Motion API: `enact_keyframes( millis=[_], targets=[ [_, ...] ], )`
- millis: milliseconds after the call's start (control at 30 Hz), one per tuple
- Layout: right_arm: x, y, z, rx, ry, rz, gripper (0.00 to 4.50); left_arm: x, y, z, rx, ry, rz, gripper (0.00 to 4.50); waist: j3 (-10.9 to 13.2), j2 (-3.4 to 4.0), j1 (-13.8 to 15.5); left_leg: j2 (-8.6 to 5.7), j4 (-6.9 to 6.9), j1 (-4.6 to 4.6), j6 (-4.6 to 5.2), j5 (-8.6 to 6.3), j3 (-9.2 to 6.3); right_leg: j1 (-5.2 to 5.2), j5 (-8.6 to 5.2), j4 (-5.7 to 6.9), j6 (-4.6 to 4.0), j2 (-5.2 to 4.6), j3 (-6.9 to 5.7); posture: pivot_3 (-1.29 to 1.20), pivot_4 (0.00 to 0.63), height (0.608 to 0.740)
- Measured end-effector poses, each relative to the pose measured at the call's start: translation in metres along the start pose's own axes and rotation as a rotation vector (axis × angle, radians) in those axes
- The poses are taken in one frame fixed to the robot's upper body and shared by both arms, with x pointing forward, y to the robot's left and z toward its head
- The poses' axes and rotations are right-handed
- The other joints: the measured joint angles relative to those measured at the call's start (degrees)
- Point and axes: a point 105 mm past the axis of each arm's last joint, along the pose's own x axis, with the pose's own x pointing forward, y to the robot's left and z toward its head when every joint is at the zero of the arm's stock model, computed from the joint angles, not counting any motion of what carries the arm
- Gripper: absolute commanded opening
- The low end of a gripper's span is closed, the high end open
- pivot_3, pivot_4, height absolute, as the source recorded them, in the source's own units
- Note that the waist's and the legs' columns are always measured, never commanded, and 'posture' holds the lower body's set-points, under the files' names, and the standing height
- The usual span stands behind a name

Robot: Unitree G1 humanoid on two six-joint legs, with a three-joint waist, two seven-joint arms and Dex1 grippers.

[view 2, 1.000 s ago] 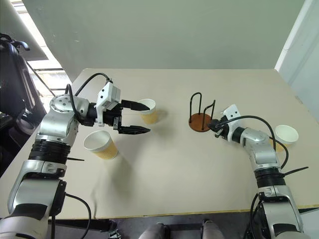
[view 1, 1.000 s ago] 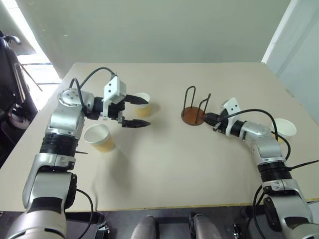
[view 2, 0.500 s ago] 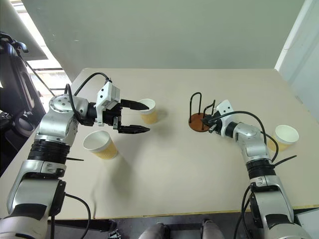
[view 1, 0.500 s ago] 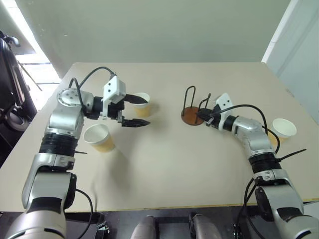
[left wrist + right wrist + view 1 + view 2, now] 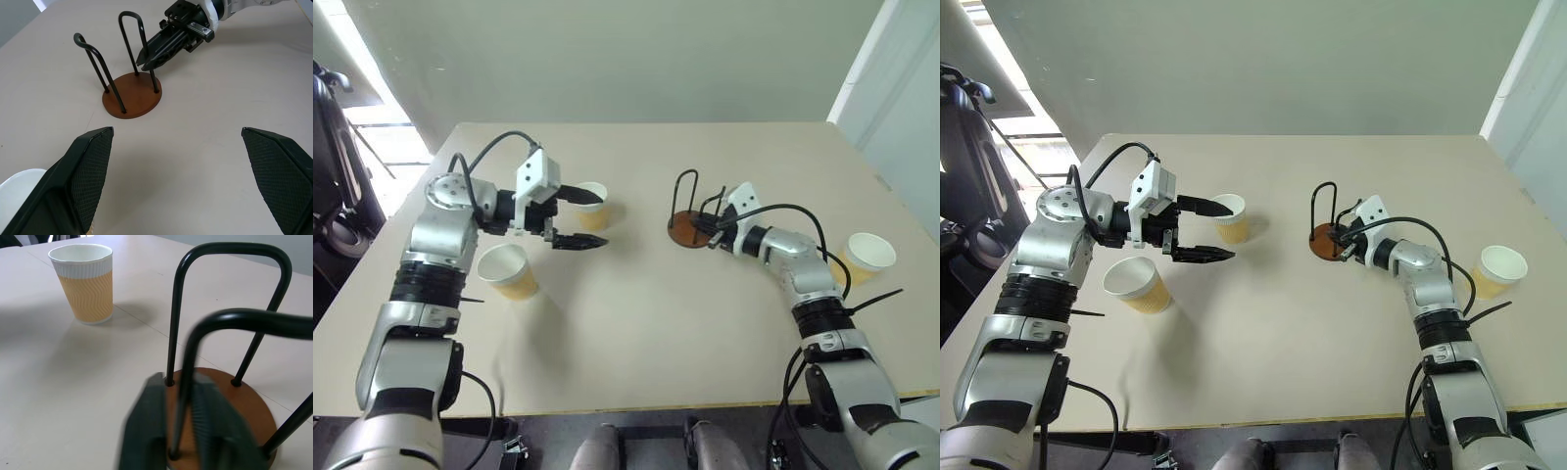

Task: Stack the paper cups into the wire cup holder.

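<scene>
We can read no text, label, brand, number or sign anywhere. The cups [image 5: 590, 206] carry a wavy tan pattern and no lettering, and the holder [image 5: 690, 227] and the surface [image 5: 646, 323] are unmarked.

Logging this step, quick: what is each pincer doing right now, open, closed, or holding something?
Left pincer: open, holding nothing.
Right pincer: closed on a wire loop of the wire cup holder.

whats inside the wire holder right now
No cup is in the holder. Its brown disc is bare between the two wire loops. The right gripper is shut on the near loop's wire. The gripper covers a bit of the base.
</scene>
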Motion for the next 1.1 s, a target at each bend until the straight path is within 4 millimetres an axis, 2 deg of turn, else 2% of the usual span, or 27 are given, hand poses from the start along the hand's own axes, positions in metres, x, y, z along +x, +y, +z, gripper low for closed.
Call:
enact_keyframes(
  millis=[233,600,867,1100],
  targets=[
    [-0.001,0.002,0.0,-0.016,0.012,0.028,0.04,0.0,0.0,0.0,-0.001,0.001,0.0,4.5,0.0,0.0,0.0,0.0,0.0,0.0,0.0,0.0,0.0,0.0,0.01,0.01,-0.01,0.0,0.0,0.0,0.15,0.74],
    [-0.017,0.024,0.002,-0.063,0.078,0.326,0.04,0.0,0.002,-0.005,-0.014,0.016,-0.009,4.5,0.0,-0.01,0.0,0.0,0.02,-0.03,0.0,0.01,0.0,0.0,-0.01,0.01,-0.03,0.02,0.0,0.0,0.15,0.74],
    [-0.021,0.035,0.009,-0.023,0.092,0.457,0.04,0.002,0.001,-0.003,-0.004,0.022,-0.028,4.5,0.0,-0.01,0.0,0.01,0.02,-0.03,0.0,0.02,0.01,-0.02,-0.02,0.02,-0.05,0.03,0.0,0.0,0.15,0.74],
    [-0.023,0.053,0.018,-0.008,0.091,0.575,0.04,0.002,0.001,-0.003,-0.003,0.025,-0.032,4.5,0.0,-0.01,0.0,0.0,0.02,-0.04,0.0,0.04,0.01,-0.02,-0.05,0.02,-0.09,0.03,0.0,0.0,0.15,0.74]
  ],
)
